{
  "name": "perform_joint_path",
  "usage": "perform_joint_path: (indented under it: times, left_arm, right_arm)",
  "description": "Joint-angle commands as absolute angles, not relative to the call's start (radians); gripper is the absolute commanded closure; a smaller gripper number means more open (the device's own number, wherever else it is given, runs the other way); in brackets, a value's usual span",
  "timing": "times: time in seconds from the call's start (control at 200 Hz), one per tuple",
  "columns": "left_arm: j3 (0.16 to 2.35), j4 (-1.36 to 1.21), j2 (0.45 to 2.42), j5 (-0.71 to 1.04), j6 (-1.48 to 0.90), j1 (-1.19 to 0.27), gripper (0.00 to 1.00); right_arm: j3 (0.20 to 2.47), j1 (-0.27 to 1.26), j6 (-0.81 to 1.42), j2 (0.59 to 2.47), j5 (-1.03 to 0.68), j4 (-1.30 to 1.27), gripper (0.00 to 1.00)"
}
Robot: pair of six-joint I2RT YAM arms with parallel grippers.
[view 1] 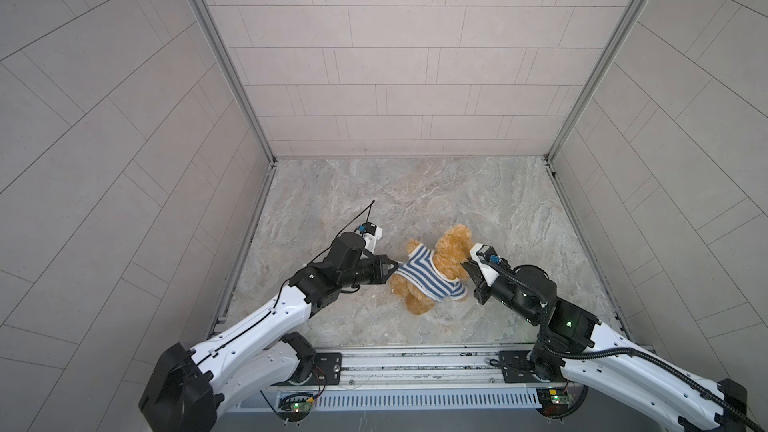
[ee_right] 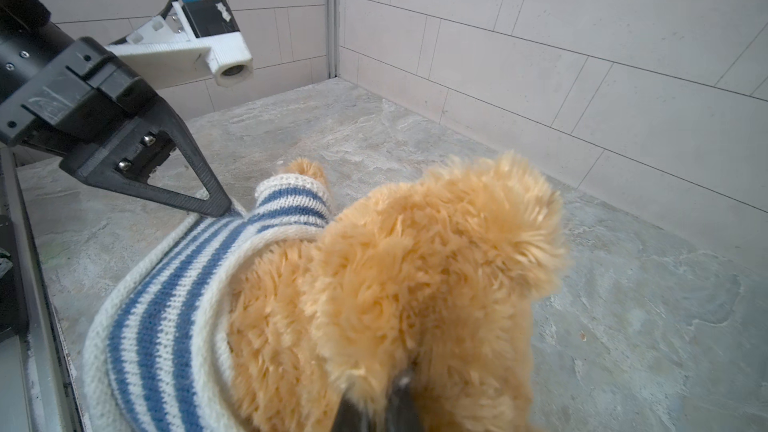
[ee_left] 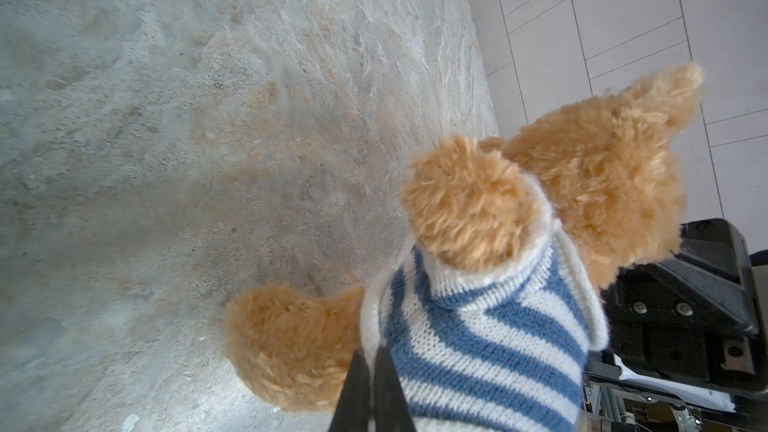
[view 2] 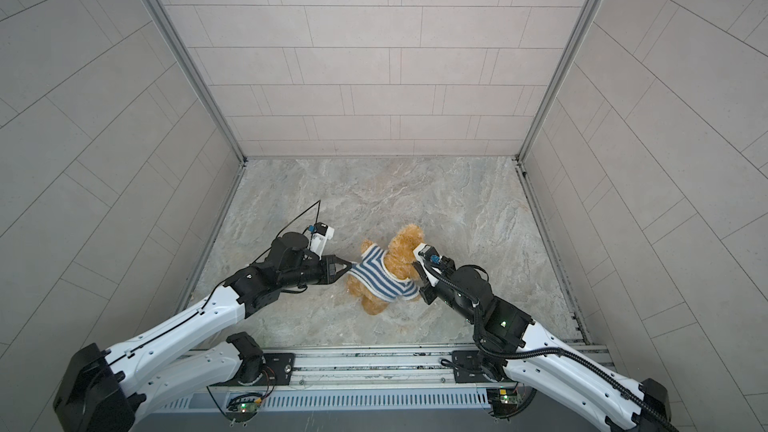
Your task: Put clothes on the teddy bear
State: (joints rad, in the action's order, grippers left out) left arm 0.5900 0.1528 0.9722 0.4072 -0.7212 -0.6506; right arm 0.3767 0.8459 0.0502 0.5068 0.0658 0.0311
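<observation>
The golden-brown teddy bear (view 1: 453, 247) (view 2: 405, 245) lies on the stone floor between my two arms. It wears a blue-and-white striped shirt (view 1: 428, 280) (view 2: 380, 280) over its body. In the left wrist view one paw (ee_left: 469, 205) sticks out of a sleeve and the shirt (ee_left: 490, 334) fills the lower part. My left gripper (ee_left: 372, 353) (view 1: 396, 270) is shut on the shirt's white hem beside a leg (ee_left: 291, 342). My right gripper (ee_right: 382, 392) (view 1: 468, 264) is shut on the fur of the bear's head (ee_right: 436, 263). The bear's face is hidden.
Tiled walls (view 1: 395, 76) close the stone floor (view 1: 415, 193) at the back and on both sides. A metal rail (view 1: 415, 361) runs along the front edge. My two grippers stand close together, with only the bear between them.
</observation>
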Motion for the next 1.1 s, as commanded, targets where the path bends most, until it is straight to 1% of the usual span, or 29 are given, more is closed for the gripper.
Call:
perform_joint_path:
  times: [0.0,0.29,0.516,0.586,0.671,0.811,0.956,1.091]
  left_arm:
    - [0.563,0.213,0.972,0.380,-0.687,-0.615,1.00]
    - [0.590,0.152,1.028,0.420,-0.676,-0.613,1.00]
    - [0.648,0.119,1.126,0.376,-0.676,-0.706,0.97]
    - [0.640,0.112,1.129,0.364,-0.688,-0.709,0.93]
    - [0.644,0.125,1.102,0.344,-0.689,-0.710,0.82]
    - [0.693,0.213,1.030,0.303,-0.655,-0.716,0.70]
    - [0.715,0.257,0.983,0.274,-0.651,-0.741,0.64]
    - [0.737,0.246,0.980,0.237,-0.687,-0.827,0.61]
  right_arm:
    - [0.370,0.841,0.075,0.459,0.191,0.008,1.00]
    - [0.357,0.842,0.100,0.467,0.179,-0.023,1.00]
    - [0.362,0.842,0.123,0.509,0.216,-0.037,1.00]
    - [0.366,0.843,0.126,0.505,0.230,-0.024,1.00]
    - [0.362,0.842,0.126,0.493,0.239,-0.010,1.00]
    - [0.364,0.843,0.123,0.480,0.236,0.004,1.00]
    - [0.368,0.842,0.128,0.479,0.235,-0.003,1.00]
    - [0.386,0.842,0.132,0.481,0.232,0.000,1.00]
